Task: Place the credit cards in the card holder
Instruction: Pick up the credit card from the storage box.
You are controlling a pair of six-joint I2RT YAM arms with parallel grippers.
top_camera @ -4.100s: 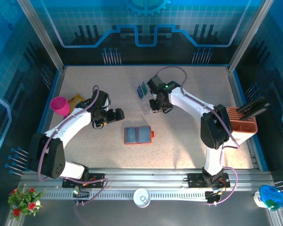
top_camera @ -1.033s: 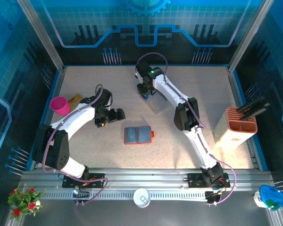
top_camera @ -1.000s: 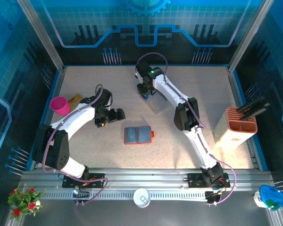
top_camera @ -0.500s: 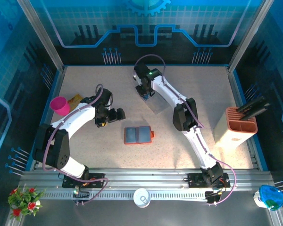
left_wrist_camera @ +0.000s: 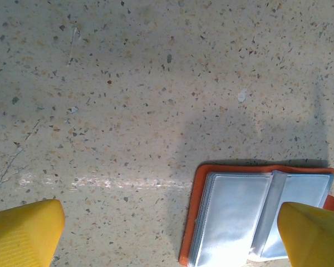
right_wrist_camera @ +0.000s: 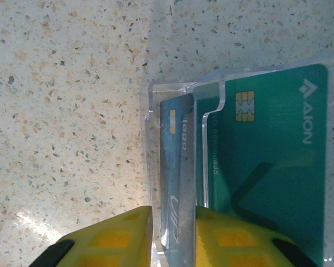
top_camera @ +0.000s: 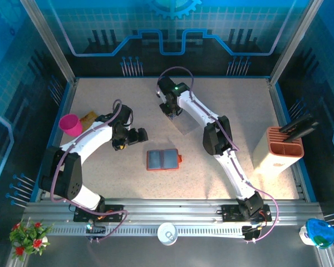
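Card holder [top_camera: 163,159]: near-centre, lying open and flat. It has an orange leather-like rim, glossy grey-blue pockets facing up, its long axis left–right and its snap tab on the right.
Room: bare speckled table [top_camera: 122,172] on every side of it.
Left gripper [top_camera: 140,136]: just far-left of the card holder, spread wide, holding nothing.
Credit cards: far-centre, on edge in a clear rack [right_wrist_camera: 150,111] — blue card [right_wrist_camera: 175,183] and teal card [right_wrist_camera: 267,150] parallel.
Right gripper [right_wrist_camera: 173,225]: narrow, with one yellow finger on each side of the blue card's end. I cannot tell whether it pinches the card.
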